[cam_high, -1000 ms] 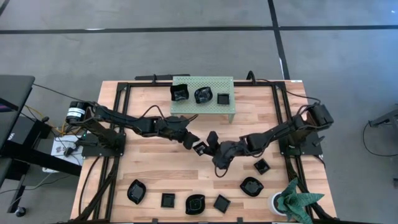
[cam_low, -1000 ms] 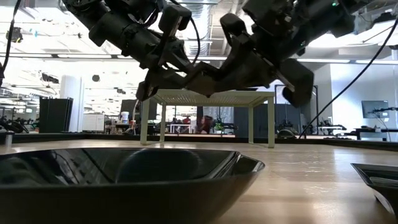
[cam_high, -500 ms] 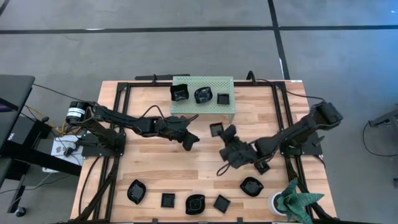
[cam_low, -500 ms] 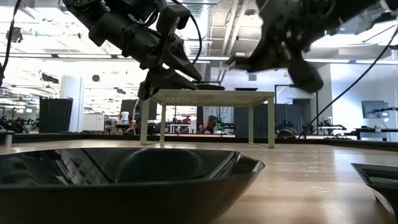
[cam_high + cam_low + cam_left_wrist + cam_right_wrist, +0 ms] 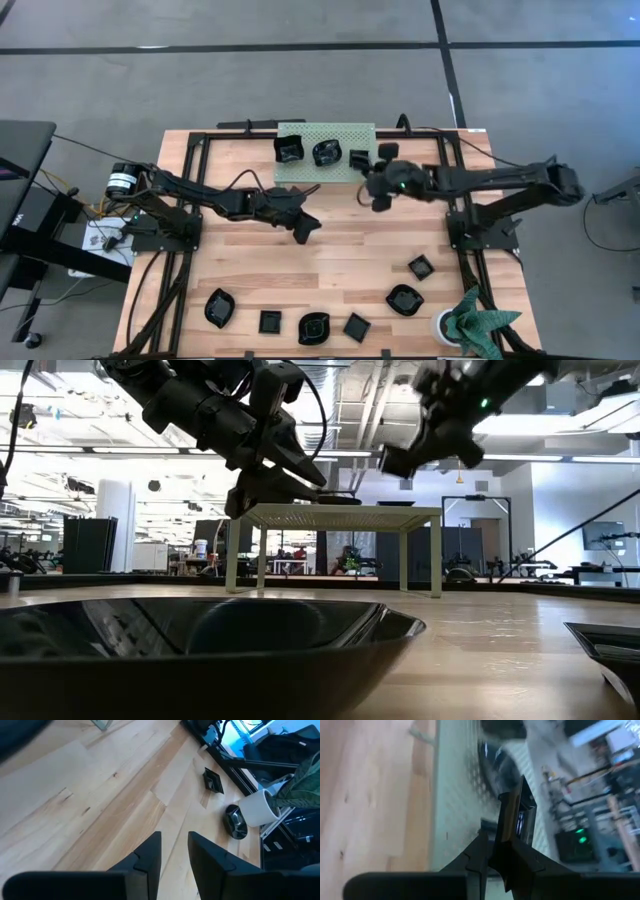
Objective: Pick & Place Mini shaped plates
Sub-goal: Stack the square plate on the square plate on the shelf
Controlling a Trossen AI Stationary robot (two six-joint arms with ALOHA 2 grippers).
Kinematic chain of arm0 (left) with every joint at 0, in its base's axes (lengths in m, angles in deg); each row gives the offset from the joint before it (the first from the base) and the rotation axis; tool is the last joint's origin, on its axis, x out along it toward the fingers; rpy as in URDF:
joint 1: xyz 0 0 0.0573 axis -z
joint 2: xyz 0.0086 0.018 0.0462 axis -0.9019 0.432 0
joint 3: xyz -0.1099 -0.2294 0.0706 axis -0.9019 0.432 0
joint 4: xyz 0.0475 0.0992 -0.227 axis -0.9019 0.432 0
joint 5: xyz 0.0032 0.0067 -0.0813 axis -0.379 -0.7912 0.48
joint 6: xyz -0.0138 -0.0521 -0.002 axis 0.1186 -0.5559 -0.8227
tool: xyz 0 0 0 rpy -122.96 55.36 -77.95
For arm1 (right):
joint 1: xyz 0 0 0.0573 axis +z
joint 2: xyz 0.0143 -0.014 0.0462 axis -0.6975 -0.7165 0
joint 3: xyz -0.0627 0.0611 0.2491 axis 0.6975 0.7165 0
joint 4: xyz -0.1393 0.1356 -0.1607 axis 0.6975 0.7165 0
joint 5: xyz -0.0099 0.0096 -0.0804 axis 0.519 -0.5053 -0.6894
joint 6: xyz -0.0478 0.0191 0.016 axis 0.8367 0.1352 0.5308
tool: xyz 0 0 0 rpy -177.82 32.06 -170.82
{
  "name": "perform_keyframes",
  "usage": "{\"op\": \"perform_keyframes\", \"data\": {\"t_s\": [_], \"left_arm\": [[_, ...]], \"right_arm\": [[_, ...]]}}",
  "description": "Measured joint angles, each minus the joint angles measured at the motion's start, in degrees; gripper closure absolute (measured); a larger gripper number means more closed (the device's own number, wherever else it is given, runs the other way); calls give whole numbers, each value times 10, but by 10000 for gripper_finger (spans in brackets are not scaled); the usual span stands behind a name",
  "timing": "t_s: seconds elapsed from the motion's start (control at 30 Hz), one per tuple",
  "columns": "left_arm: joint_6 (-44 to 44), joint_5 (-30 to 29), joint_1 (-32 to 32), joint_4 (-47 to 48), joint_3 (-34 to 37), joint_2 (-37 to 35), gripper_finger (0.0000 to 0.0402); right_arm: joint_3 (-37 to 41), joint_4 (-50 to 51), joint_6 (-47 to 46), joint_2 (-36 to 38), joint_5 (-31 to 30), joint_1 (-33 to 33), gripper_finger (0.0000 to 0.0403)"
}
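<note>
While no writing legible, right pincer [image 5: 501,851] clamps plate [image 5: 519,817].

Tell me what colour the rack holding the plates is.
Pale green, dotted with small holes; the rack shows best in the high view.

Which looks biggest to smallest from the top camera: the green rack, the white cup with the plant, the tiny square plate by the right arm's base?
1. Green rack
2. White cup
3. Square plate
</note>
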Motion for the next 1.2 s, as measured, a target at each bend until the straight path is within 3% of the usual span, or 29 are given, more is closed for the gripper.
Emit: {"op": "perform_keyframes", "data": {"t_s": [0.13, 0.6, 1.0, 1.2], "left_arm": [[0, 0, 4, -1, 0, 0, 304], [0, -1, 7, -3, 0, 0, 304], [-2, -1, 12, -6, 0, 0, 304], [-2, -1, 25, -7, 0, 0, 304]], "right_arm": [[0, 3, 25, -31, 50, -48, 354], [0, -34, 51, -63, 1, -72, 326], [0, -25, 50, -63, 2, -54, 250], [-22, -11, 44, -63, -2, 2, 208]]}}
